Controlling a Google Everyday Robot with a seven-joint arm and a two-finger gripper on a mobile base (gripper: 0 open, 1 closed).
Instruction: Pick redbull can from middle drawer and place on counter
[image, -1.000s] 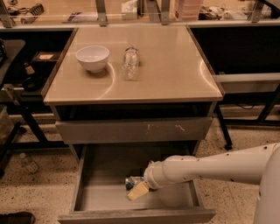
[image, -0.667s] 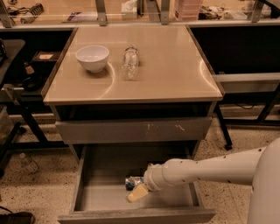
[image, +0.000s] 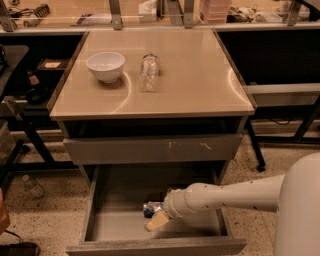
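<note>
The middle drawer (image: 100, 220) stands pulled open at the bottom of the grey cabinet. The redbull can (image: 150, 208) lies on the drawer's floor near the middle, small, dark blue and silver. My gripper (image: 154, 215) reaches into the drawer from the right on a white arm and sits right at the can, partly covering it. The counter (image: 195, 75) is the glossy beige top of the cabinet above.
A white bowl (image: 105, 65) and a clear plastic bottle (image: 149, 72) lie on the counter's back left. A shut grey drawer front with white scratch marks (image: 155, 148) sits above the open drawer. Dark side tables (image: 22, 107) flank the cabinet.
The gripper stays at the can in the drawer, barely moved. The rear part of my arm has shifted left, further into view, at the right edge.
</note>
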